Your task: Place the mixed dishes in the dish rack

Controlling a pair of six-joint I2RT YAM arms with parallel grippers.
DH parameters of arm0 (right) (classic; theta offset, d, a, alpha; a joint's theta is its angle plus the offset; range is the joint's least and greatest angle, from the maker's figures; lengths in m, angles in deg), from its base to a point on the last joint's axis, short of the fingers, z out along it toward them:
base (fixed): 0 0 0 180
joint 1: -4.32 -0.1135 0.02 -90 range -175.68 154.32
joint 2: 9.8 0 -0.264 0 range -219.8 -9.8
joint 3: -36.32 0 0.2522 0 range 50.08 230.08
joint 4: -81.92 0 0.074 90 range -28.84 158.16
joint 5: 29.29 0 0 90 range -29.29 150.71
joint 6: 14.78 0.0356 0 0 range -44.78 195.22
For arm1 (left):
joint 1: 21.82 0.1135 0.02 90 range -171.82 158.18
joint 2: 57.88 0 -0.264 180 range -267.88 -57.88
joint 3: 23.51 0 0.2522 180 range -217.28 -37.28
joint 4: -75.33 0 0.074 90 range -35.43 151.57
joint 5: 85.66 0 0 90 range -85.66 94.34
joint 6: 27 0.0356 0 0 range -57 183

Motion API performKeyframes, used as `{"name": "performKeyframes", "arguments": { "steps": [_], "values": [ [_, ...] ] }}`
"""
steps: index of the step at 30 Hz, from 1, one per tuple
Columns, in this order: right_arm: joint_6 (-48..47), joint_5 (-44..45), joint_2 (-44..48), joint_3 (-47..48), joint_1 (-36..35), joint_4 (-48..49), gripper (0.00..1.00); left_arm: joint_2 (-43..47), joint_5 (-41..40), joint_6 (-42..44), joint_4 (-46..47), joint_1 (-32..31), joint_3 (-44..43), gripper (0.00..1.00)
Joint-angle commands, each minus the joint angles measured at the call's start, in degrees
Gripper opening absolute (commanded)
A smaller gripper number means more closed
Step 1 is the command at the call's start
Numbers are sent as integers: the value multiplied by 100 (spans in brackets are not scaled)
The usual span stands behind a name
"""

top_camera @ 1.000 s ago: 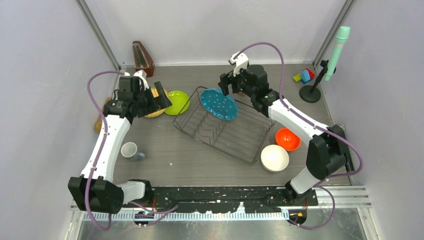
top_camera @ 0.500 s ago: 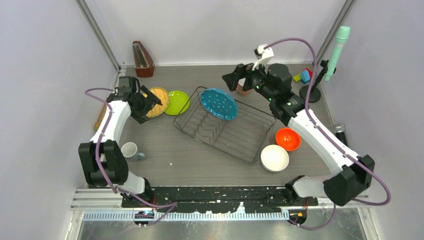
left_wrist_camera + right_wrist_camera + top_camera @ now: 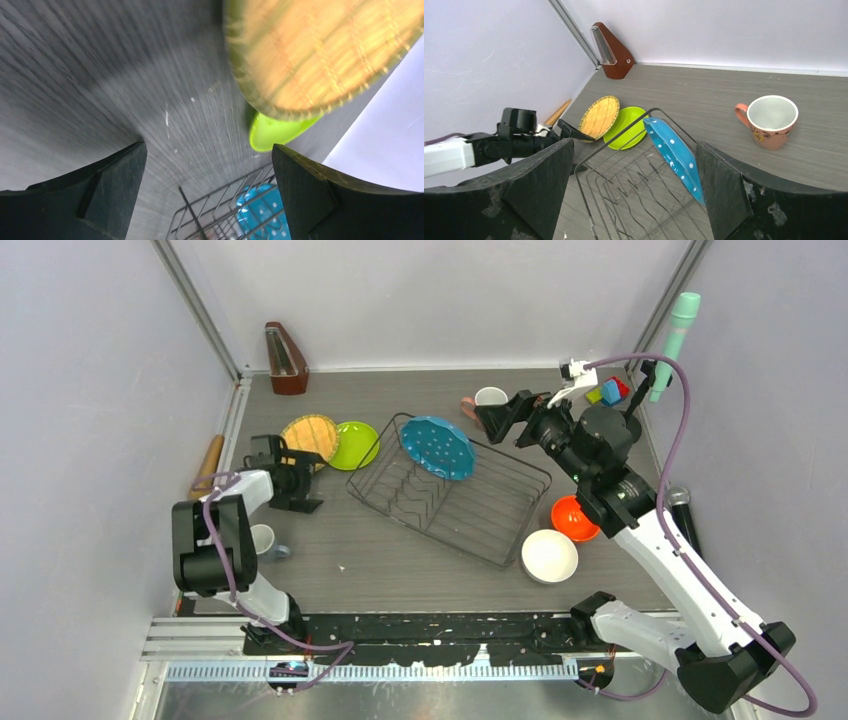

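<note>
- Both arms have moved over the last second: the left gripper (image 3: pixel 208 150) came down close to the table beside the yellow-orange woven-look plate (image 3: pixel 310 430), and the right gripper (image 3: pixel 634 145) swung right, away from the blue dotted scalloped plate (image 3: pixel 437 447).
- I see both sets of jaws spread wide, holding nothing.
- That blue plate leans tilted in the far end of the dark wire dish rack (image 3: pixel 480 510); I count one dish loaded.
- Next I'd pick the woven plate, partly over the lime green plate (image 3: pixel 355 445), or the pink mug (image 3: pixel 771 120); either calls for a rim pinch.
</note>
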Motion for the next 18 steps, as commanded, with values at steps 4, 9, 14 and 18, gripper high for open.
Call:
{"name": "performKeyframes", "arguments": {
  "steps": [4, 9, 14, 18],
  "values": [
    [259, -43, 211, -136, -15, 288, 97, -506, -179, -1671, 2087, -163, 599, 99],
    [254, -98, 266, -156, -16, 312, 97, -974, -243, -2224, 3144, -176, 938, 97],
    [300, -134, 253, -167, -13, 396, 97, -1060, -642, -2396, 3080, -191, 1083, 88],
    [327, -224, 222, -137, -16, 456, 97, -953, -1190, -2436, 2789, -184, 1110, 74]
  ]
}}
